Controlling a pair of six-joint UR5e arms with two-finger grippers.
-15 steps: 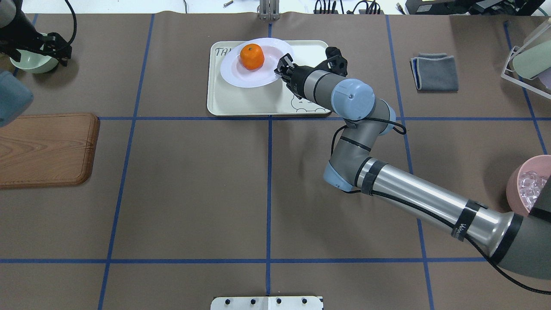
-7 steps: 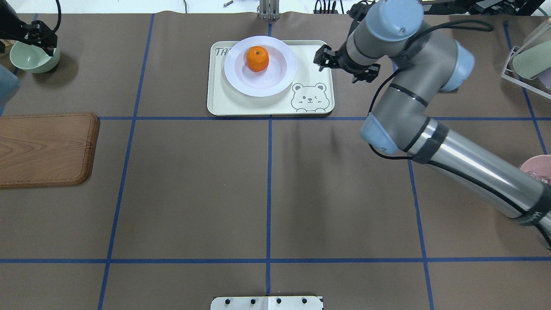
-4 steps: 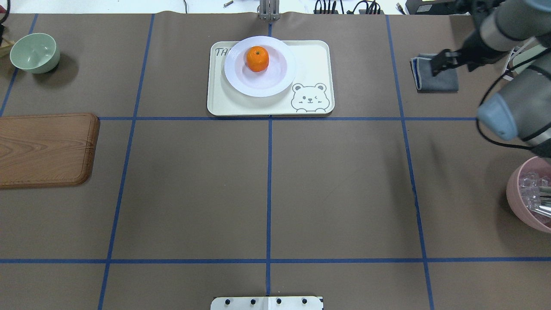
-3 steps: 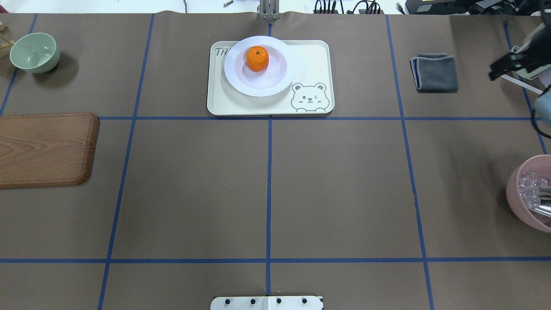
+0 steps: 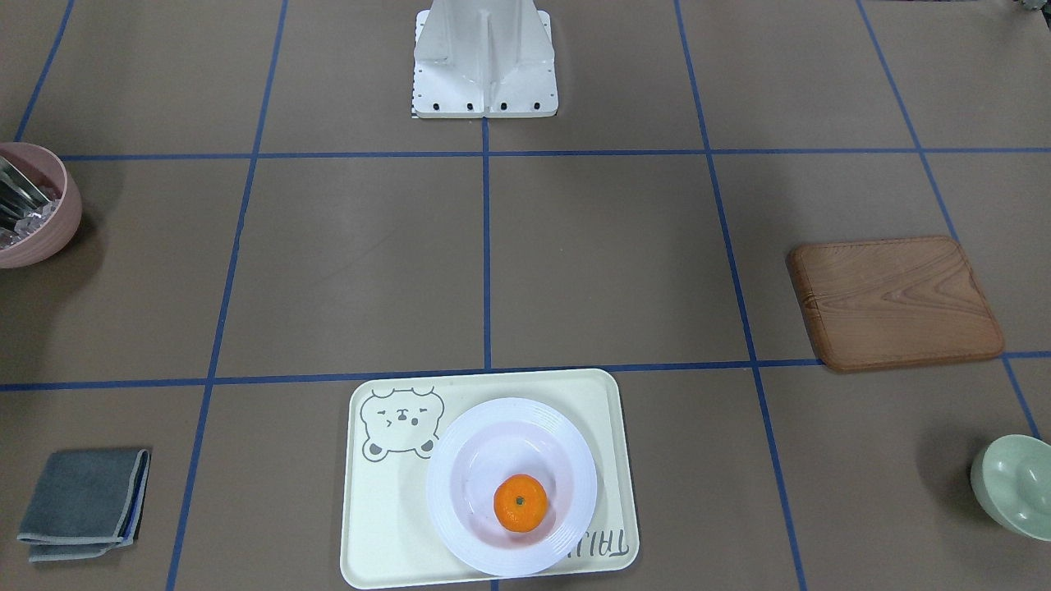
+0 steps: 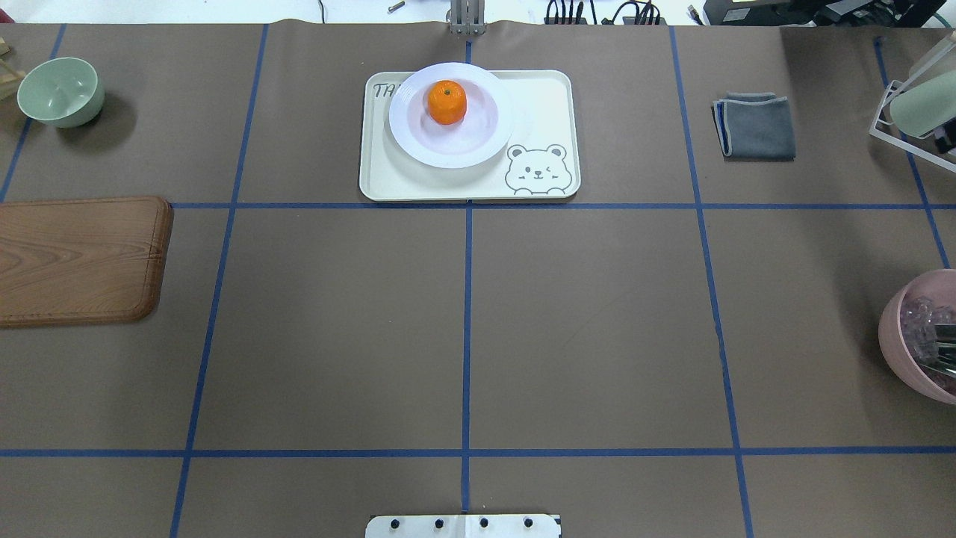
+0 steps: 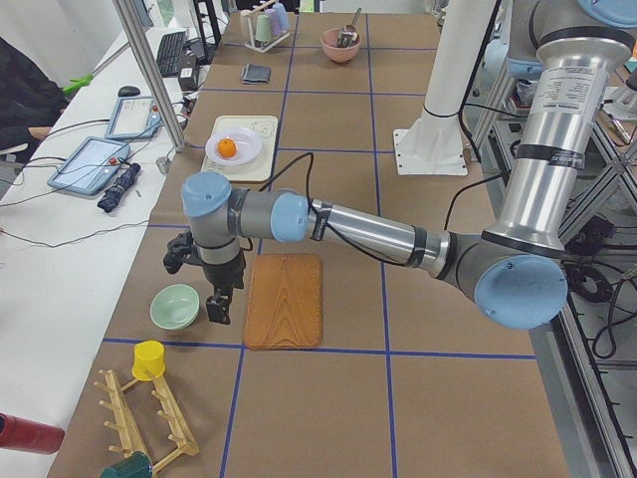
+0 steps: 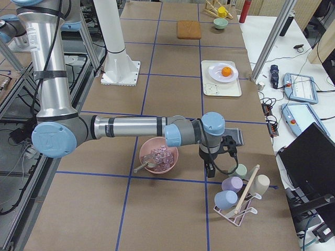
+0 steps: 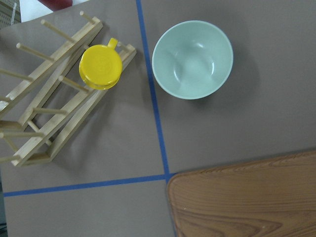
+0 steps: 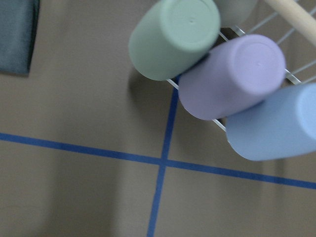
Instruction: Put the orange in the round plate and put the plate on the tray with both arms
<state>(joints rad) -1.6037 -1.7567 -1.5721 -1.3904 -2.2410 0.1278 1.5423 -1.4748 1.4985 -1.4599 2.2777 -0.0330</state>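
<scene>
The orange (image 6: 447, 102) sits in the sunken centre of the round white plate (image 6: 487, 142). That plate rests flat on the cream tray (image 6: 418, 183), over its lettered end, with the bear drawing uncovered. From the front, the orange (image 5: 520, 502), plate (image 5: 460, 460) and tray (image 5: 386, 525) show the same. Neither arm is near them. My left gripper (image 7: 216, 307) hangs beside the green bowl at the table's left end. My right gripper (image 8: 210, 170) hangs by the cup rack at the right end. The left one is open; I cannot tell whether the right one is open or shut.
A pale green bowl (image 6: 60, 92) and a wooden board (image 6: 75, 258) lie at the left. A grey folded cloth (image 6: 754, 125), a pink bowl (image 6: 907, 359) and a rack of cups (image 10: 227, 74) are at the right. A wooden rack holds a yellow cup (image 9: 100, 66).
My right gripper let go of the plate's rim and swung away to the right, out of the overhead view. The plate settled flat on the tray. The left arm left that view too.
</scene>
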